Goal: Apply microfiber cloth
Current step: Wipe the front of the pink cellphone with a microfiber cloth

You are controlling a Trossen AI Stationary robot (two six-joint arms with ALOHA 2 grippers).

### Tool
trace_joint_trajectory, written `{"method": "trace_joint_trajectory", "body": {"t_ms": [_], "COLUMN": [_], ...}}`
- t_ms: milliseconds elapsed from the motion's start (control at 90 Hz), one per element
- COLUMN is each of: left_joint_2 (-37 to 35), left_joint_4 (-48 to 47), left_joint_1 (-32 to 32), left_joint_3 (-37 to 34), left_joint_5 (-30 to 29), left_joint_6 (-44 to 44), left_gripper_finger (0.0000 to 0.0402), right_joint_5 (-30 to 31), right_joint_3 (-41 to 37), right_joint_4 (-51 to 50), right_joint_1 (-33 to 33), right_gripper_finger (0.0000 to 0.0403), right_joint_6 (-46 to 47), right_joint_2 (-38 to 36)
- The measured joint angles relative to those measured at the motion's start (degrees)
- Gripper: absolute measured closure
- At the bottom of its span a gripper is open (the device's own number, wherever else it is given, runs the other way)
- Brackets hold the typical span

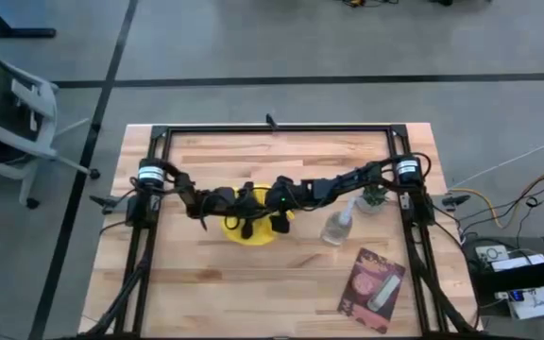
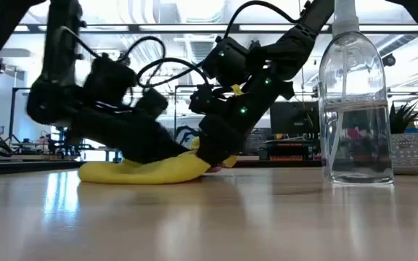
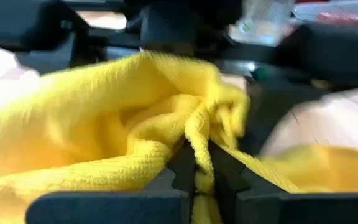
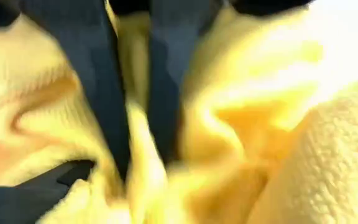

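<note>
Both grippers meet mid-table: the left gripper (image 3: 202,167) pinches a fold of the cloth (image 1: 253,229), and the right gripper (image 4: 138,112) clamps it too.

The microfiber cloth (image 1: 253,229) is bright yellow. Both arms are black. The spray bottle (image 1: 338,225) is clear; the flat packet (image 1: 373,288) is pink and dark.

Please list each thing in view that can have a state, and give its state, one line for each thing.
microfiber cloth: crumpled on the table, pinched by both grippers.
left gripper: shut on a cloth fold.
right gripper: shut on the cloth.
spray bottle: upright, partly filled, untouched.
pink-and-dark packet: lying flat, untouched.
</note>
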Motion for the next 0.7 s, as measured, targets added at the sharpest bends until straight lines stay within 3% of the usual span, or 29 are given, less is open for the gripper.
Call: {"method": "trace_joint_trajectory", "body": {"t_ms": [189, 378, 478, 700], "left_joint_2": [-4.0, -9.1, -10.4, -11.0], "left_joint_4": [-0.7, -2.0, -2.6, 0.6], "left_joint_1": [0.0, 0.1, 0.2, 0.5], "left_joint_3": [-8.0, -11.5, -11.4, -5.4], "left_joint_5": [1.1, -4.4, -7.8, -8.0], "left_joint_6": [4.5, 4.8, 5.0, 5.7], "left_gripper_finger": [0.0393, 0.0393, 0.0393, 0.0393], "right_joint_5": [0.1, 0.7, 1.1, 0.2], "right_joint_3": [0.0, 0.0, 0.0, 0.0], "right_joint_4": [-0.1, 0.0, 0.0, 0.1], "right_joint_1": [0.0, -0.1, -0.3, -0.2], "right_gripper_finger": [0.0068, 0.0074, 0.0070, 0.0074], "right_joint_6": [-0.1, 0.5, 0.6, -0.4], "right_joint_2": [0.0, 0.0, 0.0, 0.0]}}
